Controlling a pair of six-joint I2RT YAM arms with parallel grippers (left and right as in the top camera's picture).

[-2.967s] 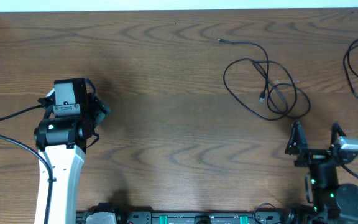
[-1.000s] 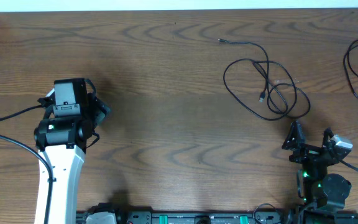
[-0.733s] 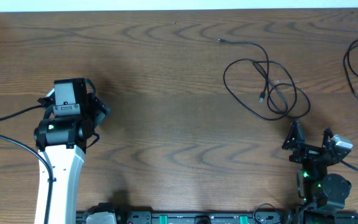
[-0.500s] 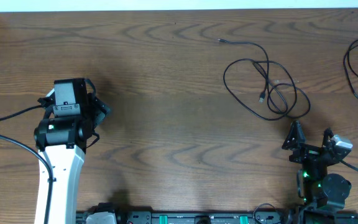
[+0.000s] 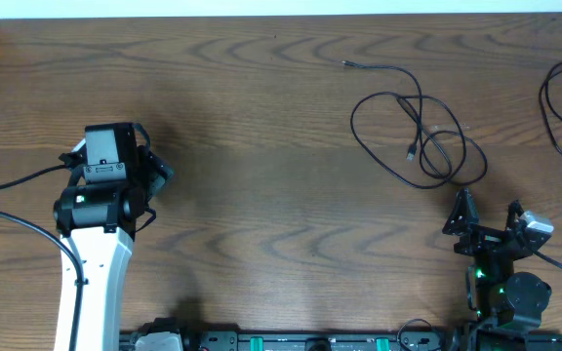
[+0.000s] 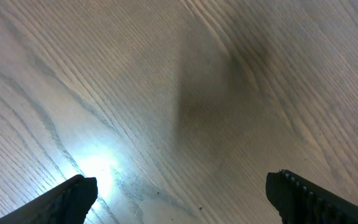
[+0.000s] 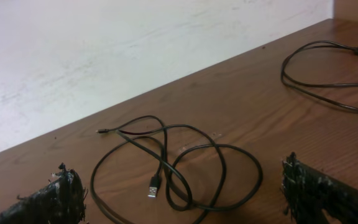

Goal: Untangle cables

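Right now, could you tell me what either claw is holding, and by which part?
Nothing is held: the left claw and the right claw stand open, apart from the black cable.

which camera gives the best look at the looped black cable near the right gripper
The right wrist view: the looped black cable lies close ahead, its crossings and plug end clear. Overhead shows the whole cable, but small and thin. The left wrist view shows only bare table, no cable.

One cable [image 5: 427,136] lies on the table [image 5: 261,146] just ahead of the right claw [image 5: 488,211]; another [image 5: 544,102] lies farther to its right.
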